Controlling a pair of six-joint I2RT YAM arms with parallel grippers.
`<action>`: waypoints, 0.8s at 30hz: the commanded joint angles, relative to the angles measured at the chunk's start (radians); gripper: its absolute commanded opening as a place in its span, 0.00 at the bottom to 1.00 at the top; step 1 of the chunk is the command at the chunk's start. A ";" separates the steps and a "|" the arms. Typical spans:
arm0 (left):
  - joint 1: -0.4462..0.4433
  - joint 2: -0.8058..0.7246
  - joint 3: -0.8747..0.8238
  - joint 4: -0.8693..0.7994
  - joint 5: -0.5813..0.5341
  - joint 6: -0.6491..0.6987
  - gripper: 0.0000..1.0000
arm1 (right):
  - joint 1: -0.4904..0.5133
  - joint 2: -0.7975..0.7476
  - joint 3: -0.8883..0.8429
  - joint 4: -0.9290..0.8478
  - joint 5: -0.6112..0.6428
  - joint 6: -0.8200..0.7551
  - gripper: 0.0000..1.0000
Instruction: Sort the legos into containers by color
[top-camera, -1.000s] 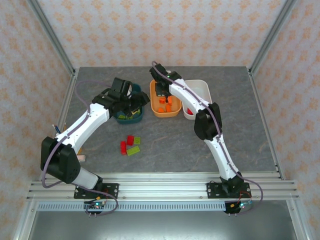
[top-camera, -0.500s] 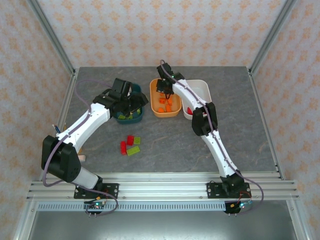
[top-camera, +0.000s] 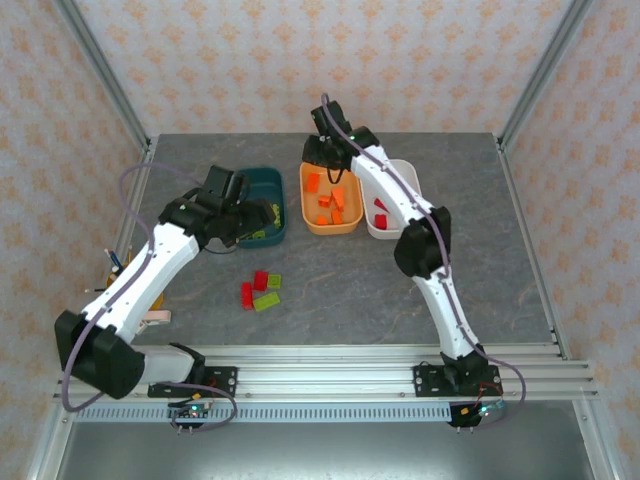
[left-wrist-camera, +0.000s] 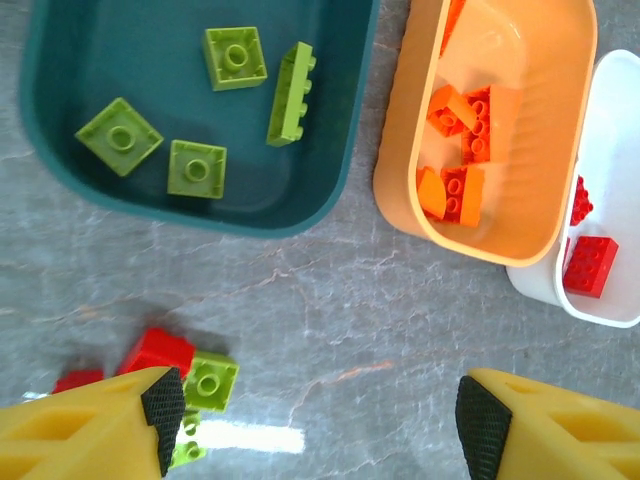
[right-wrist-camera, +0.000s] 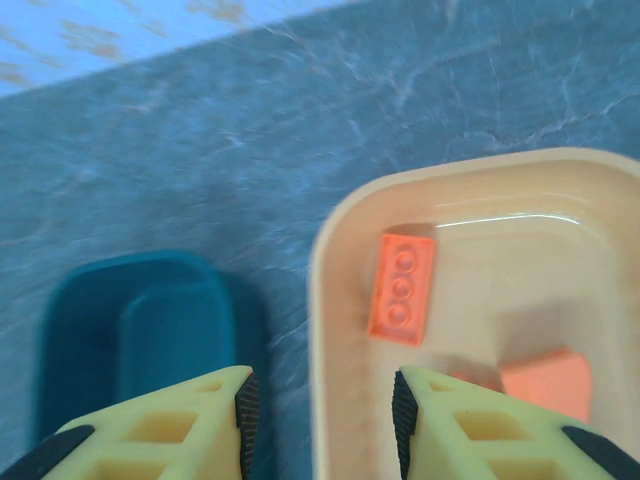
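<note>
While your left gripper (left-wrist-camera: 320, 418) is hanging above the table (left-wrist-camera: 400, 330) with its jaws spread wide and nothing between them, its camera is looking straight down on the three tubs. The teal tub (left-wrist-camera: 100, 50) is holding four green bricks (left-wrist-camera: 196, 168). The orange tub (left-wrist-camera: 540, 150), just to its right, is holding a cluster of orange bricks (left-wrist-camera: 462, 130). The white tub (left-wrist-camera: 625, 140), just beside that, is holding red bricks (left-wrist-camera: 590, 266).

Near the left finger, a loose red brick (left-wrist-camera: 158, 352) and a loose green brick (left-wrist-camera: 212, 381) are lying on the table touching each other, outside every tub. From overhead you are seeing four loose pieces there, two red and two green, in front of the teal tub.

Your right gripper (right-wrist-camera: 322, 410) is hovering over the far end of the orange tub, straddling its left rim, with its jaws standing apart and gripping nothing. A flat orange brick (right-wrist-camera: 402, 288) is lying on the tub floor just beyond its fingers.
</note>
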 joint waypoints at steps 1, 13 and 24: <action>0.008 -0.064 -0.031 -0.147 -0.058 0.026 0.75 | 0.064 -0.213 -0.147 0.027 0.062 -0.033 0.42; -0.152 -0.136 -0.207 -0.183 -0.068 -0.011 0.69 | 0.309 -0.863 -1.129 0.337 -0.026 0.040 0.42; -0.290 0.077 -0.289 -0.010 -0.125 -0.153 0.58 | 0.405 -1.171 -1.523 0.317 -0.036 0.128 0.43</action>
